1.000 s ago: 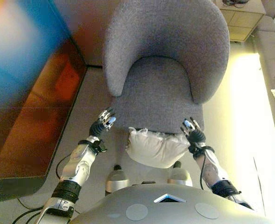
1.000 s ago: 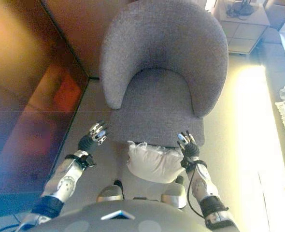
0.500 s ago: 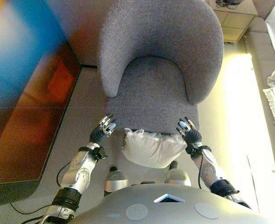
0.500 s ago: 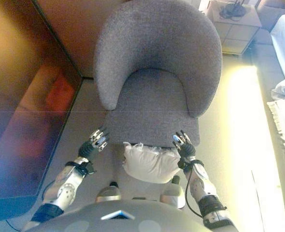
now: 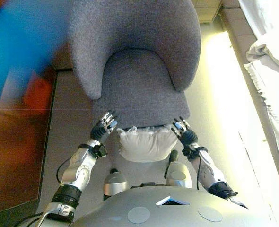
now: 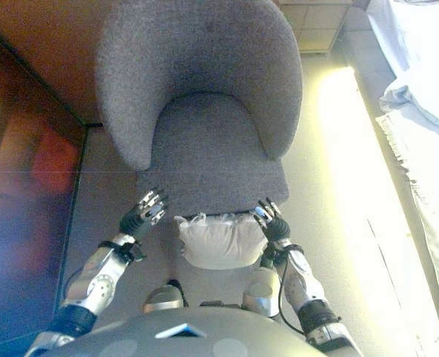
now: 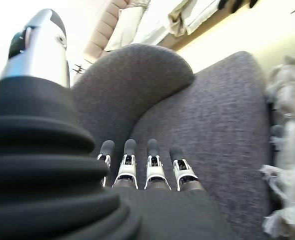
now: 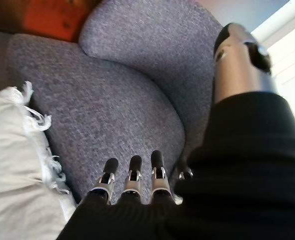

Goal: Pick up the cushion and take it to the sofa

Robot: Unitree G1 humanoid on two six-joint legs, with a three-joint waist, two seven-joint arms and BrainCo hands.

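A white fringed cushion (image 5: 144,144) sits at the front edge of the grey armchair's seat (image 5: 139,85), between my two hands. My left hand (image 5: 104,127) is open with straight fingers just left of the cushion, a small gap apart from it. My right hand (image 5: 183,133) is open at the cushion's right edge, close to it. In the left wrist view the fingers (image 7: 137,162) point over the seat with the cushion (image 7: 287,150) to one side. In the right wrist view the cushion (image 8: 12,165) lies beside the straight fingers (image 8: 132,177). Neither hand grips it.
The armchair's curved back and arms (image 5: 130,28) rise ahead. A dark reddish wooden surface (image 5: 16,142) stands on the left. White fringed bedding (image 5: 272,56) lies on the right past a strip of pale floor (image 5: 215,94). A small cabinet (image 6: 312,26) is at the back.
The whole picture has shifted, so the camera moved: the armchair now shows further left and the bedding has come in on the right. Both hands stay open on either side of the cushion.
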